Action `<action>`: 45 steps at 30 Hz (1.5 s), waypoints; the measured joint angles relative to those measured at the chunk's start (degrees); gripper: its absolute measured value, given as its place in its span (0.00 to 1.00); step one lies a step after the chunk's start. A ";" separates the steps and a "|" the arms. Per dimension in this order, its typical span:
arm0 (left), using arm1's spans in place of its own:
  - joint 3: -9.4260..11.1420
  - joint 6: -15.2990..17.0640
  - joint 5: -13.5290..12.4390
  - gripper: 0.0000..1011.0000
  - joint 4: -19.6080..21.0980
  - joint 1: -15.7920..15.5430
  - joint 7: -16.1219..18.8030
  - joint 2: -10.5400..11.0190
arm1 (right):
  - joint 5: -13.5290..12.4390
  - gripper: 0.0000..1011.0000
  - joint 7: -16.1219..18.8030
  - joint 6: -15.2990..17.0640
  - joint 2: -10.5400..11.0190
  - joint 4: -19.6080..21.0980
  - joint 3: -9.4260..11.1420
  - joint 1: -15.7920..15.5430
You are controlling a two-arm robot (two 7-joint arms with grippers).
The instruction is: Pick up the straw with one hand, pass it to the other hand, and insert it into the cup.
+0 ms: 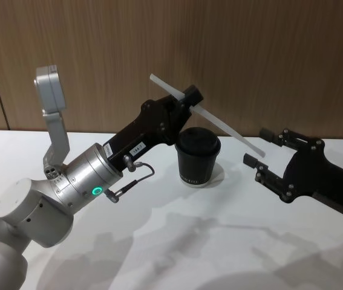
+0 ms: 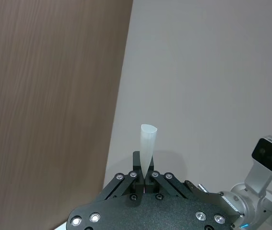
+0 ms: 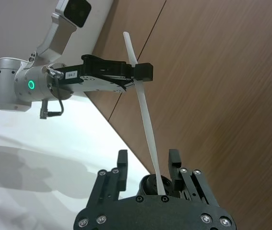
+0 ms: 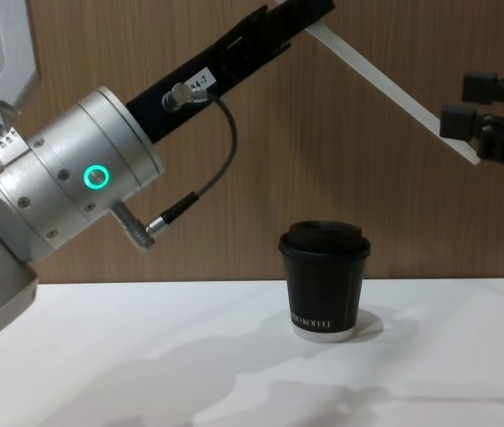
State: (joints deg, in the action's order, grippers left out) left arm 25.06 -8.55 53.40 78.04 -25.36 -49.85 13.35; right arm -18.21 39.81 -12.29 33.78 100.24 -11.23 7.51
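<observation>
Straw is held aslant in the air, gripped near its upper end by the left gripper, whose long black fingers are clenched on it. A short length of the straw is seen jutting out beyond those fingers in the left wrist view. From that grasp the straw slopes down toward the right gripper, which is raised off the table with its blocky fingers spread wide. In the right wrist view the straw's lower end is seen lying between those two fingers; whether it is touched by either of them cannot be told. The cup is stood upright on the white table with its domed lid on, beneath the straw's span and between the two grippers, apart from both. A wood-panelled wall is seen behind the table
</observation>
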 joint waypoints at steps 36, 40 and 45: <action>4.04 7.48 -17.38 0.00 8.11 -6.94 15.19 8.32 | 0.00 0.99 0.00 0.00 0.00 0.00 0.00 0.00; 4.53 9.31 -19.24 0.00 8.32 -8.47 16.50 8.74 | 0.00 0.99 0.00 0.00 0.00 0.00 0.00 0.00; 4.92 10.90 -21.13 0.00 8.26 -10.05 17.89 8.90 | 0.00 0.99 0.00 0.00 0.00 0.00 0.00 0.00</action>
State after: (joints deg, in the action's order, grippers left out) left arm 29.98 2.35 32.26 86.30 -35.41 -31.96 22.25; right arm -18.21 39.81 -12.29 33.78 100.23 -11.23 7.51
